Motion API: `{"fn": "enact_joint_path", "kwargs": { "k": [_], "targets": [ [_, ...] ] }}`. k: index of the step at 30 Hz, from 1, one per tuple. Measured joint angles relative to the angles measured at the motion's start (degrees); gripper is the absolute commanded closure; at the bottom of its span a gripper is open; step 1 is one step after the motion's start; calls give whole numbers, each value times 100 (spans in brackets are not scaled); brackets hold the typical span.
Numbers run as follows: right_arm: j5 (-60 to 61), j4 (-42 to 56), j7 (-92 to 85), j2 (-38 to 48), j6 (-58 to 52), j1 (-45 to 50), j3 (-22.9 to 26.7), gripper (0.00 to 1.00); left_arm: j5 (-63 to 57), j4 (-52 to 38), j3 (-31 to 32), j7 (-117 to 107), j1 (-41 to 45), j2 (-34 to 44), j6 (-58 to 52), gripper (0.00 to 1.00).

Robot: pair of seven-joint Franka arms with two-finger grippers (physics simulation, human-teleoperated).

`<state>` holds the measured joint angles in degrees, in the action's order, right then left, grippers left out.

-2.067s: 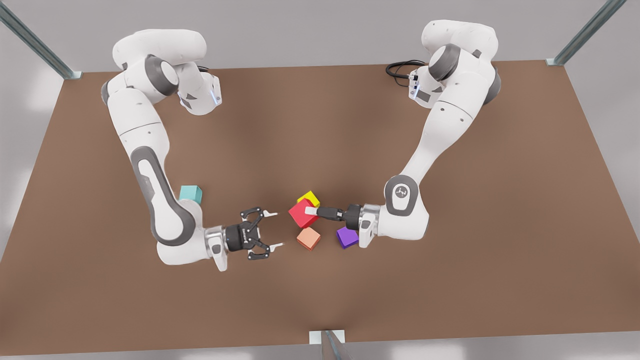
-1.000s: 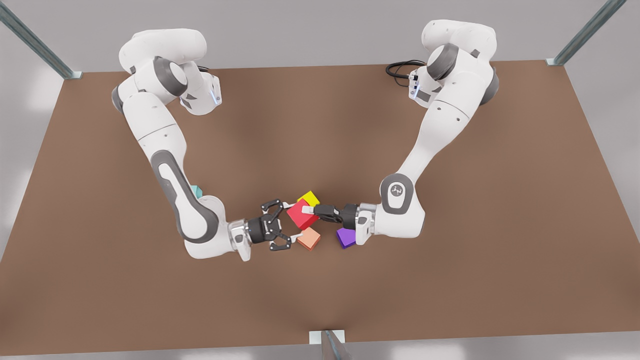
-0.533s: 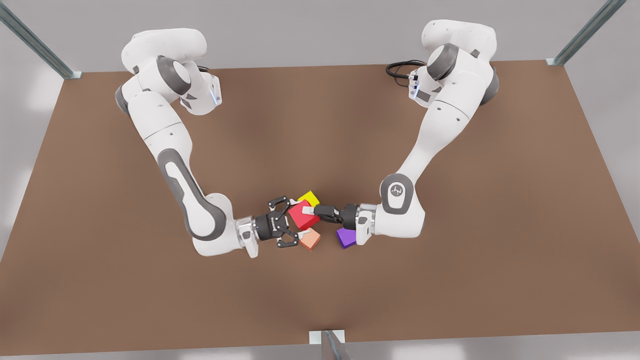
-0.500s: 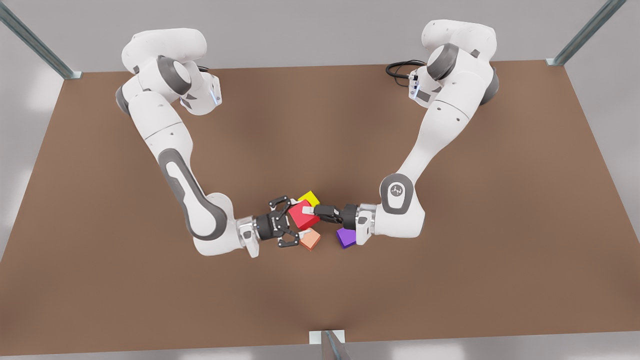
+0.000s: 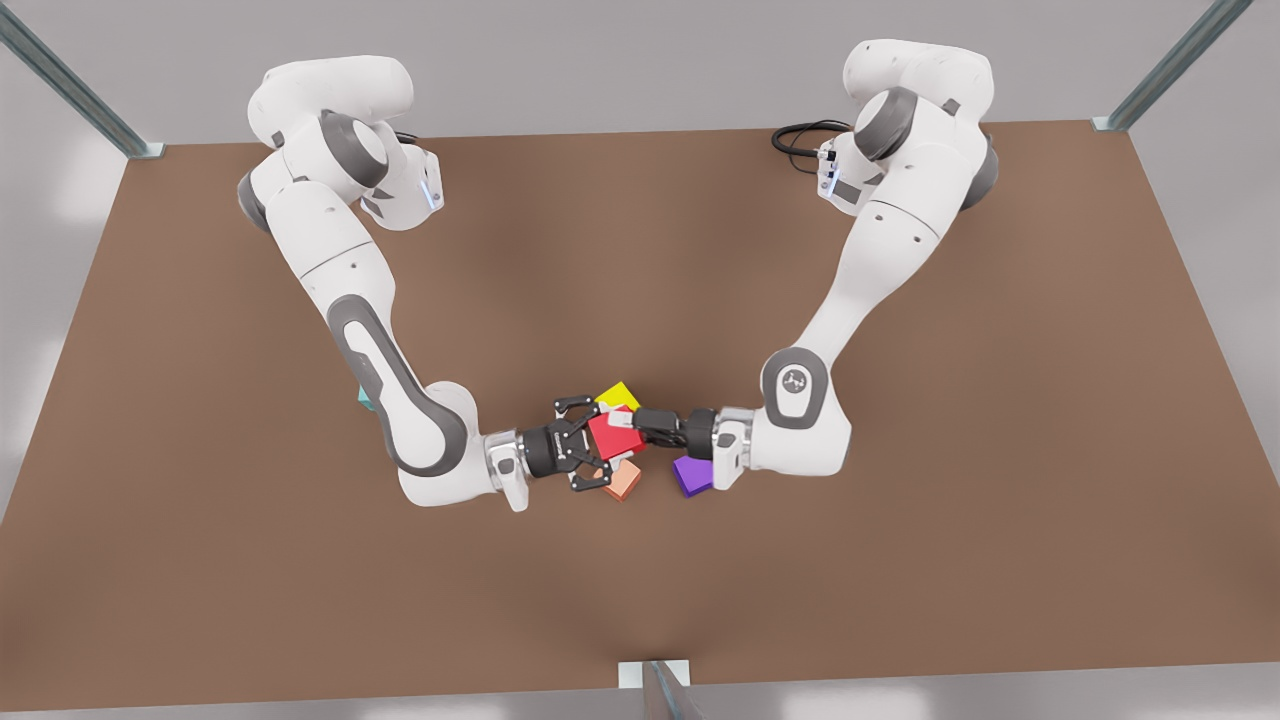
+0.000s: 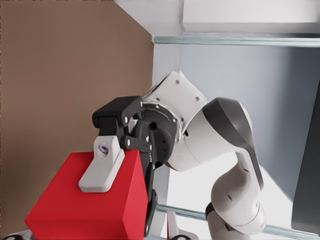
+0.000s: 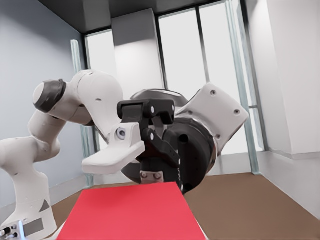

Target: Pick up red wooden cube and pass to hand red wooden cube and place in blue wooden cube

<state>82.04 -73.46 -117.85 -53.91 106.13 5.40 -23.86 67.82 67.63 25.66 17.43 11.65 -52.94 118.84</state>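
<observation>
A small bracket (image 5: 652, 675) sits at the near edge of the table (image 5: 900, 560), and past it lies a broad band of bare brown top, free from one side edge to the other. Beyond that comes the crowded middle: the salmon cube (image 5: 624, 484) and the purple cube (image 5: 692, 475) rest on the table, close under the two wrists. Just above them the red wooden cube (image 5: 616, 438) is held off the surface by the right gripper (image 5: 628, 430), which reaches in from the front view's right, its fingers pinched on the cube — the left wrist view shows a white pad flat on one red face. The left gripper (image 5: 600, 445) comes from the front view's left with its fingers closed on the cube's other side. A yellow cube (image 5: 618, 396) lies just behind the red one. The blue wooden cube (image 5: 362, 402) shows as a teal sliver behind the left forearm, well apart from the cluster. Farther back the table is bare up to the arm bases and a black cable (image 5: 800, 135) at the far edge.
</observation>
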Motion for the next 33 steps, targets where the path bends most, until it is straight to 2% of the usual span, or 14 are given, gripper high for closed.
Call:
{"fn": "enact_joint_path", "kwargs": {
  "k": [5, 7, 9, 11, 14, 15, 16, 17, 20, 23, 27, 33],
  "targets": [
    [2, -4, 1, 4, 15, -20, 1, 48, -408, 1, -4, 15, -878, 39, -581, 0],
    [-45, -18, -1, 6, 8, -73, 37, 48, -976, -134, -15, -4, -1392, 161, -1075, 0],
    [-265, -27, 1, 35, -4, -238, 99, 48, -2205, -864, -30, -85, -1914, 311, -1947, 0],
    [-860, -19, 37, 179, -16, -384, 457, 48, -4074, -1184, 3, -222, -1939, 813, -2940, 0],
    [-2473, -47, 285, 590, -50, -528, 915, 48, -6293, -1216, 9, -502, -1939, 1413, -4182, 0],
    [-3129, -70, 433, 815, -102, -554, 1051, 48, -6698, -580, -425, -591, -1665, 1968, -4354, 0],
    [-3797, -88, 601, 1020, -179, -565, 1173, 48, -6896, 496, -1077, -676, -1137, 2803, -4301, 0],
    [-4508, -102, 783, 1193, -254, -573, 1268, 48, -7014, 1057, -1459, -755, -795, 3319, -4270, 0],
    [-6640, -528, 1356, 1753, -434, -568, 1524, 48, -7221, 1231, -1690, -970, -530, 3639, -4396, 0],
    [-8056, -921, 1961, 2077, -534, -591, 1738, 48, -7308, 1198, -1648, -1151, -519, 3660, -4468, 0],
    [-8864, -1887, 2830, 2639, -448, -673, 1794, 48, -7232, 1186, -1591, -1351, -523, 3661, -4535, 0],
    [-8968, -3208, 4040, 3235, 124, -682, 1789, 48, -7100, 1184, -1584, -1579, -505, 3626, -4578, 0]
  ]
}}
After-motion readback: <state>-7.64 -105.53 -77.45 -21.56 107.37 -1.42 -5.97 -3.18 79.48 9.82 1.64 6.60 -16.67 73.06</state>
